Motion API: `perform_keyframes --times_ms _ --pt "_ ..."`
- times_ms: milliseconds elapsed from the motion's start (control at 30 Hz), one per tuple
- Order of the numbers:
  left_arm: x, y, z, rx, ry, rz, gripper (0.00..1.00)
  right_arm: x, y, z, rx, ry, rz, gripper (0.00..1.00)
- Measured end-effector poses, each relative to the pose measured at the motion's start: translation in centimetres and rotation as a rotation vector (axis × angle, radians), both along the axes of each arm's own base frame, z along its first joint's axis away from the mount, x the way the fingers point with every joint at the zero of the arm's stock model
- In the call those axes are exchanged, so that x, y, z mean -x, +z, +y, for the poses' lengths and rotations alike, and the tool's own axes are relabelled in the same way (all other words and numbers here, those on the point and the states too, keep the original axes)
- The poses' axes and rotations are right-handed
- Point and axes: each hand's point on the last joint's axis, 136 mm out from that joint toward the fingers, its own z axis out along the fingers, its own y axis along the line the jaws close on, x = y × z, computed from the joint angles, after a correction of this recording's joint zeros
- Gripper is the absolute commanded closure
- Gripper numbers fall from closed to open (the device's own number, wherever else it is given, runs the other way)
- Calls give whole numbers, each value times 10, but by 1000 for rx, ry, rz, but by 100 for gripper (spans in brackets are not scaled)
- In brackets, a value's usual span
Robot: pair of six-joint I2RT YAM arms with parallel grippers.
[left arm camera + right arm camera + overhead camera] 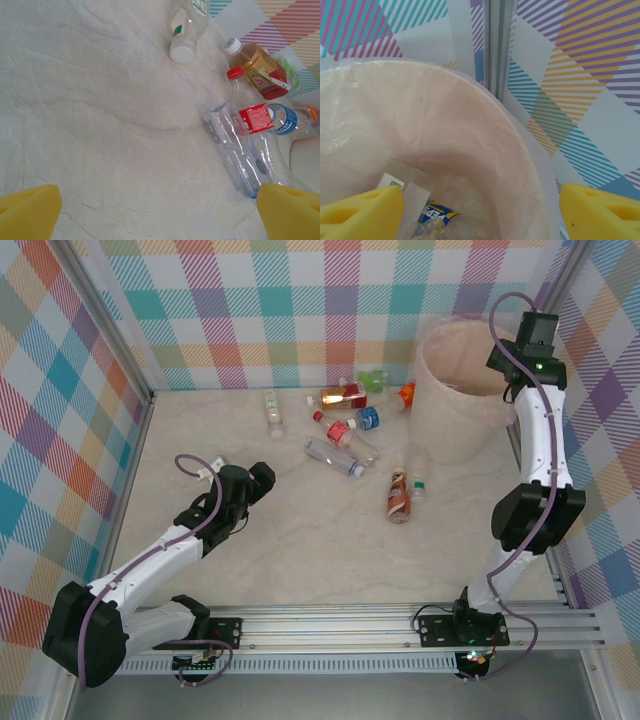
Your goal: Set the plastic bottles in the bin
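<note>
Partly cut off, a bottle (438,219) lies in the bin (485,150); left jaws and right jaws stand apart.

A pale marbled table (200,430) bears scattered plastic bottles (335,456) and the bin (455,420).

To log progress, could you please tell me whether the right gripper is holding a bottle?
No, the right gripper is open above the bin, with nothing between its fingers.

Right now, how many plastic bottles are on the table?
9: white-capped bottle, leftmost; amber bottle, green bottle, orange-capped bottle at the back; blue-labelled bottle, red-labelled bottle, crushed clear bottle centre; brown bottle, green-capped bottle near the bin. Others may be hidden.
</note>
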Motion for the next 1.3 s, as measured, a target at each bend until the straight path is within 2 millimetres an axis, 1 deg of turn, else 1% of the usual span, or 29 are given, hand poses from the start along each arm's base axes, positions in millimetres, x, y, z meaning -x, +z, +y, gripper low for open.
perform_keyframes --times_ms 133,267,433,500,600,700,867,1033,1133,1300 --pt "0 0 0 1 0 0 0 8 9 7 -21 28 -24 17" --pt "0 0 0 6 3 1 0 19 23 22 -60 92 -70 14" --pt "0 -3 -1 11 5 9 0 36 45 51 -131 210 -148 9" --pt "-1 -5 -1 13 5 16 0 45 52 65 -173 260 -183 5" --pt "-1 -9 -2 12 5 27 0 60 53 88 -241 330 -212 0" --pt "-2 -11 -2 13 3 35 0 74 44 110 -303 395 -210 0" --pt "-2 -14 -3 11 0 45 0 92 29 139 -395 487 -196 0" --pt "-2 -23 -5 11 -7 73 0 116 9 156 -477 535 -176 0" --pt "-6 -27 -9 16 -20 96 0 130 -7 165 -522 560 -172 0" --pt "-17 -25 -22 36 -49 112 0 147 -43 186 -593 609 -124 0"
